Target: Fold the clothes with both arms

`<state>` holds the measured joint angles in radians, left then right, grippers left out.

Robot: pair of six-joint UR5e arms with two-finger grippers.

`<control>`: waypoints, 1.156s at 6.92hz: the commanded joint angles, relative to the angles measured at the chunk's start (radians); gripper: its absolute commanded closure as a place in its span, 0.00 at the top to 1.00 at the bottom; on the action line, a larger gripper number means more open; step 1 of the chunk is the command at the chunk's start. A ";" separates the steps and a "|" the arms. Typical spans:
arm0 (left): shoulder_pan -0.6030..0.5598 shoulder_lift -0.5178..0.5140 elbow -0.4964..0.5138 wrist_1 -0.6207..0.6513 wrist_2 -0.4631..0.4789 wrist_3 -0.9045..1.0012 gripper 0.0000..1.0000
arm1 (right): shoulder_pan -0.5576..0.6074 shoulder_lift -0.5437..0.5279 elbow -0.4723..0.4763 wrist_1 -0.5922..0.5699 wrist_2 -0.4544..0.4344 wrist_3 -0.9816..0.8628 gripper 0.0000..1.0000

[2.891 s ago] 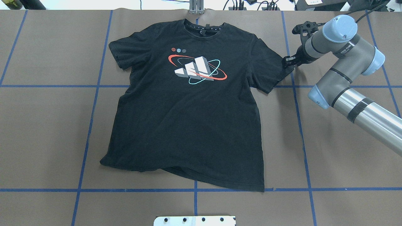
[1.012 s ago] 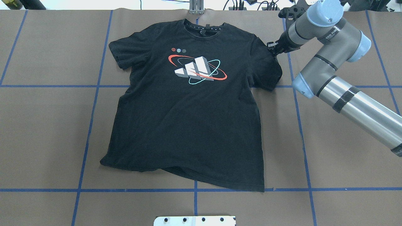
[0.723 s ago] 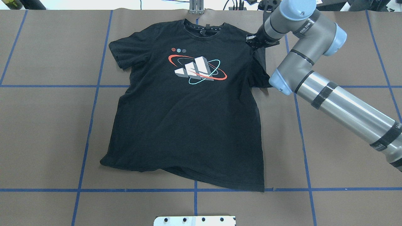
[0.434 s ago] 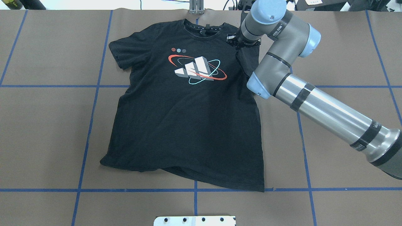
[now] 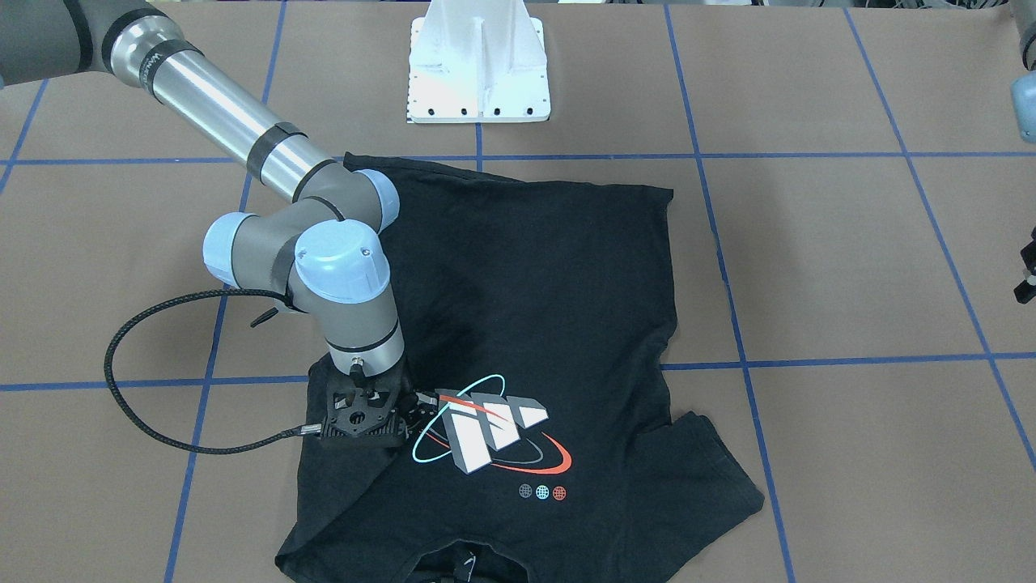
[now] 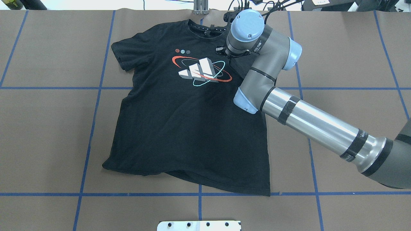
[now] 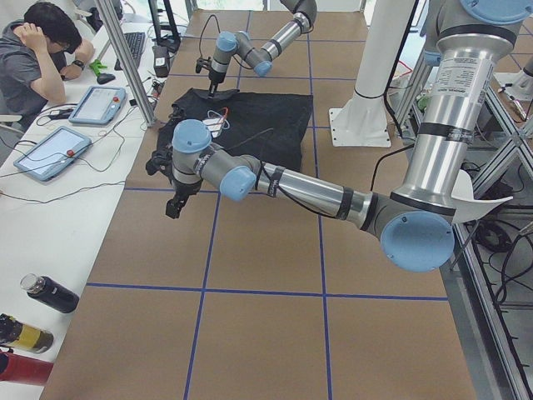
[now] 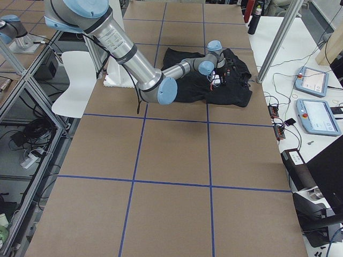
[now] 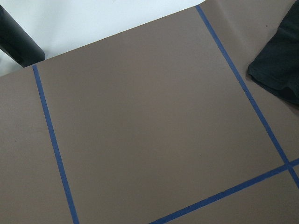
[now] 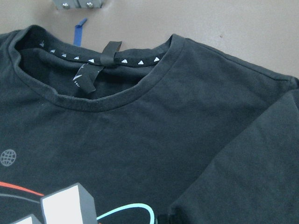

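The black T-shirt (image 6: 189,128) lies flat, print up, collar at the far edge; it also shows in the front view (image 5: 550,275). My right gripper (image 6: 224,52) is shut on the shirt's right sleeve and holds it over the chest, just beside the print (image 6: 202,71). In the front view this gripper (image 5: 422,403) touches the print's teal ring. The right wrist view shows the collar (image 10: 93,100) and the sleeve fold (image 10: 243,177). My left gripper (image 7: 172,206) hangs above bare table beyond the other sleeve (image 9: 280,70); I cannot tell whether it is open.
The white pedestal base (image 5: 477,65) stands at the near table edge. A black cable (image 5: 146,405) loops from the right wrist. A metal bracket (image 6: 200,8) sits at the far edge. An operator (image 7: 42,50), tablets and bottles (image 7: 50,293) are on the side bench.
My right gripper took the right sleeve at the shirt's outer edge and carried it left over the shoulder to beside the print. The sleeve now lies folded inward.
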<state>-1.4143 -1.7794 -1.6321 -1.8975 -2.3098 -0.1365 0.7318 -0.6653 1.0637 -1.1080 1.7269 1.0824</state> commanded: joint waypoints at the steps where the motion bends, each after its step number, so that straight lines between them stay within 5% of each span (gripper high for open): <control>1: 0.000 0.000 0.000 0.000 0.000 0.000 1.00 | -0.034 0.001 -0.007 0.000 -0.038 -0.007 0.21; 2: 0.000 0.000 -0.002 -0.009 0.000 0.002 1.00 | -0.049 0.000 -0.007 0.000 -0.067 -0.009 0.99; 4: 0.005 0.000 0.003 -0.063 0.001 0.000 1.00 | -0.034 -0.008 0.011 -0.006 -0.038 -0.018 1.00; 6: 0.046 -0.091 0.096 -0.099 0.003 -0.065 1.00 | 0.038 -0.028 0.137 -0.214 0.119 -0.130 1.00; 7: 0.082 -0.109 0.154 -0.232 0.009 -0.236 1.00 | 0.085 -0.078 0.254 -0.331 0.161 -0.221 1.00; 8: 0.131 -0.121 0.241 -0.405 0.021 -0.379 1.00 | 0.162 -0.153 0.333 -0.376 0.297 -0.325 1.00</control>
<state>-1.3323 -1.8795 -1.4792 -2.1327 -2.2996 -0.3538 0.8178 -0.7458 1.2930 -1.3999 1.9010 0.8715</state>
